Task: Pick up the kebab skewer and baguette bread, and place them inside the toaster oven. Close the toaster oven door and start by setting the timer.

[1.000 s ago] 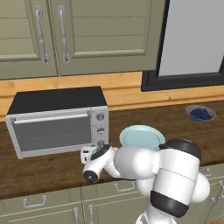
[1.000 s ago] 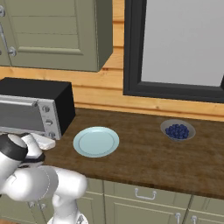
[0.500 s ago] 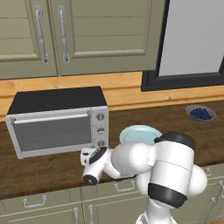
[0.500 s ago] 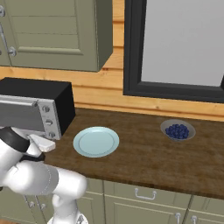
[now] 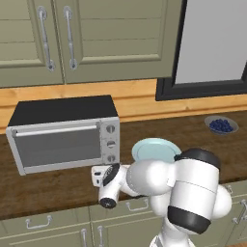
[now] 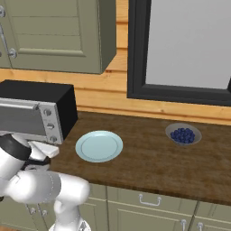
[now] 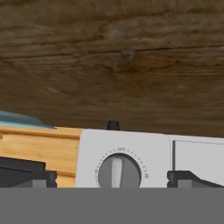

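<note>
Toaster oven door (image 5: pixel 60 147) shut. Gripper (image 7: pixel 112 178) wide open, empty, stays before knob (image 7: pixel 119 171); almost nothing moved, timer step pending.

Even, bright rendered light; soft shadows; sharp.

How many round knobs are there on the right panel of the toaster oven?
3. On the toaster oven, they stand in a column: top knob, middle knob, bottom knob. The hand view shows one knob close up.
</note>
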